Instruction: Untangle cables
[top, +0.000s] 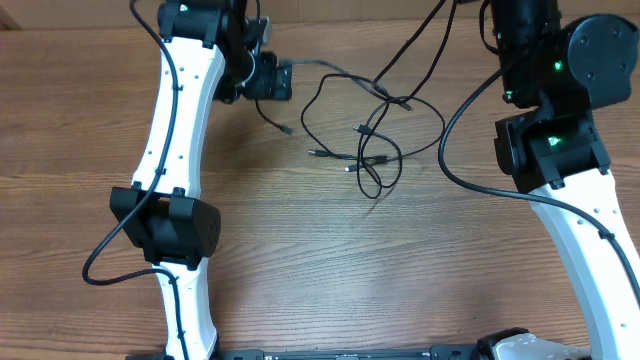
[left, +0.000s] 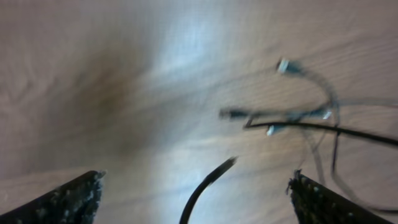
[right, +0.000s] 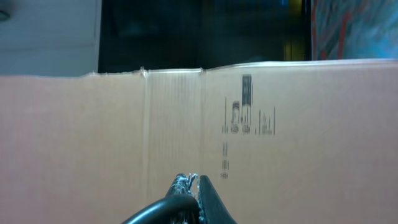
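Left gripper (left: 196, 190): jaws wide apart, high over the wooden table (top: 300, 250), holding nothing; one loose black cord end lies on the table below. Cables (top: 363, 130) sit just right of it at mid-table: thin black cords in overlapping loose loops, small silver-tipped plugs (left: 283, 65) showing, and one strand runs up toward the right arm. Right gripper (right: 191, 183): jaws together, facing a cardboard wall (right: 93, 137); can't tell if anything is pinched.

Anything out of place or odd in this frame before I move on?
Nothing damaged or spilled. The cables lie in a loose tangle on the table. One oddity: a strand rises out of the overhead view's top edge, apparently pinched in the right gripper, which faces a cardboard wall, not the table.
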